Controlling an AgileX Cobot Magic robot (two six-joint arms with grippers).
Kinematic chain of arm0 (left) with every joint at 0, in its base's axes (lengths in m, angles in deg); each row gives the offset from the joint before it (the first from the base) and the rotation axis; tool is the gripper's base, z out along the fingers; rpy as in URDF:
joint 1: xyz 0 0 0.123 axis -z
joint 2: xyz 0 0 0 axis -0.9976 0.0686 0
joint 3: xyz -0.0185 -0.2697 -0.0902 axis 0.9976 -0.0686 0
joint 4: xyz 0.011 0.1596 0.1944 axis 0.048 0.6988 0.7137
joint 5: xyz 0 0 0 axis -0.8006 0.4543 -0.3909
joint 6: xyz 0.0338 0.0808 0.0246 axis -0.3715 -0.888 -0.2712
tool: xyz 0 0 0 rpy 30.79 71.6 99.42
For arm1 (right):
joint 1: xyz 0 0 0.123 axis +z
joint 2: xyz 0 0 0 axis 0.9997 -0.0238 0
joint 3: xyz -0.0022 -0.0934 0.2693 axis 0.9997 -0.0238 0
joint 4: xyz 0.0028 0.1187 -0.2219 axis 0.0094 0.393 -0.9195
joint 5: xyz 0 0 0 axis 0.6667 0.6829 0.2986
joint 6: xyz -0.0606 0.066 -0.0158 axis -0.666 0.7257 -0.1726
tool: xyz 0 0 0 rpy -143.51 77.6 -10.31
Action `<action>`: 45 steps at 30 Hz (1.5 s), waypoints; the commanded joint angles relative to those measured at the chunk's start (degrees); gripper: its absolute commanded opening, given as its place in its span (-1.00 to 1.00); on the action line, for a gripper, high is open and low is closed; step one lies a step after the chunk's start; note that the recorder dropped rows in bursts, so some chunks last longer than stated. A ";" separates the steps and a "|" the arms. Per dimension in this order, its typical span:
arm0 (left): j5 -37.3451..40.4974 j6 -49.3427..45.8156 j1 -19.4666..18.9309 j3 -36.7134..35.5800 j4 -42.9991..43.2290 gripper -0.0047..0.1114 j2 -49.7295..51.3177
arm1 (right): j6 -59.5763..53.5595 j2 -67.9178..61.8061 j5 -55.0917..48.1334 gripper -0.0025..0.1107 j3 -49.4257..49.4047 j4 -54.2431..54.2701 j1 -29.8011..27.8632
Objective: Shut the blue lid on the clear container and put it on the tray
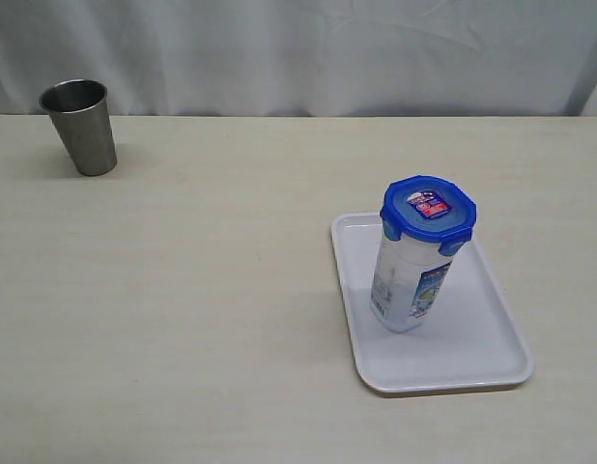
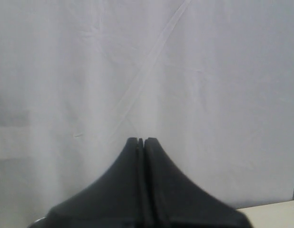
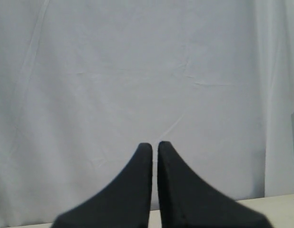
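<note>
Canister and lid sit together on the tray (image 1: 492, 360): the clear container (image 1: 405, 295) stands on its base on the tray's left half, roughly midway along its length, with bare white tray to its right and in front of it. The blue lid (image 1: 428, 218) sits on the container's mouth, directly above the tray. The locking tabs that show at its front corners are folded down against the container's neck. A small sticker (image 1: 432, 207) lies on top of the lid, and a blue-and-white label (image 1: 429, 287) covers the container's side.

The tray lies flat on the pale table (image 1: 212, 290). A grey steel cup (image 1: 81, 126) stands upright well apart from the tray, far to its left and farther back, close to the white cloth (image 1: 298, 48) behind the table.

The left gripper (image 2: 141, 140) has its dark fingers pressed flat against each other, clenched on nothing, facing the white cloth. The right gripper (image 3: 154, 145) is likewise closed, with only a thin slit between its fingers and nothing in it. Both wrist views show only cloth and a sliver of table edge, so how far either gripper is from the tray cannot be told.
</note>
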State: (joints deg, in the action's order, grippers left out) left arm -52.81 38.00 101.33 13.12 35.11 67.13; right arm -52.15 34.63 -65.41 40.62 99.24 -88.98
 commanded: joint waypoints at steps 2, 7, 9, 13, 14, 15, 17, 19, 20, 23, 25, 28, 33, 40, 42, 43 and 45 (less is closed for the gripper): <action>0.29 0.37 -0.19 -0.39 -0.43 -0.92 -0.25 | 0.35 0.31 0.42 -0.88 -0.31 0.31 -0.13; 0.29 0.37 -0.19 -0.39 -0.43 -0.92 -0.25 | 0.35 0.31 0.42 -0.88 -0.31 0.31 -0.13; 0.29 0.11 -0.19 -0.39 -0.30 -0.92 -0.24 | 0.35 0.31 0.42 -0.88 -0.31 0.31 -0.13; 0.29 0.11 -0.19 -0.39 -0.30 -0.92 -0.24 | 0.35 0.31 0.42 -0.88 -0.31 0.31 -0.13; 0.29 0.11 -0.19 -0.39 -0.30 -0.92 -0.24 | 0.35 0.31 0.42 -0.88 -0.31 0.31 -0.13; 0.29 0.11 -0.19 -0.39 -0.30 -0.92 -0.24 | 0.35 0.31 0.42 -0.88 -0.31 0.31 -0.13; 0.29 0.14 -0.19 -0.39 -0.41 -0.92 -0.24 | 0.35 0.31 0.42 -0.88 -0.31 0.31 -0.13; 0.40 0.14 -0.19 -0.52 -0.41 -0.92 -0.24 | 0.35 0.31 0.42 -0.88 -0.31 0.31 -0.13; 0.40 0.14 -0.19 -0.99 -0.41 -0.92 -0.54 | 0.35 0.31 0.42 -0.88 -0.31 0.31 -0.13; 0.40 -0.21 -0.31 -2.56 1.94 -0.92 -2.37 | 0.35 0.31 0.42 -0.88 -0.31 0.31 -0.13; 0.40 -0.21 -1.65 -4.01 4.39 -0.92 -3.78 | 0.35 0.31 0.42 -0.88 -0.31 0.31 -0.13; 1.27 0.52 -5.33 -6.72 4.08 -0.92 -6.40 | 0.35 0.31 0.42 -0.88 -0.31 0.31 -0.13; 11.21 4.79 -11.85 -8.07 4.08 -0.92 -12.78 | 0.35 0.31 0.42 -0.88 -0.31 0.31 -0.13; 16.41 4.66 -16.36 -11.25 4.08 -0.92 -22.67 | 0.35 0.31 0.42 -0.88 -0.31 0.31 -0.13; 15.88 4.66 -17.75 -13.63 3.84 -0.92 -25.87 | 0.35 0.31 0.42 -0.88 -0.31 0.31 -0.13; 15.76 4.66 -18.33 -14.60 3.29 -0.92 -27.19 | 0.35 0.31 0.42 -0.88 -0.31 0.31 -0.13; 15.87 4.40 -19.76 -16.44 0.91 -0.92 -30.11 | 0.35 0.31 0.42 -0.88 -0.31 0.31 -0.13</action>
State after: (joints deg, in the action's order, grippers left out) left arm -36.76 42.33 83.11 -1.14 38.53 40.49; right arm -51.73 34.63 -65.41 40.62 99.24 -88.98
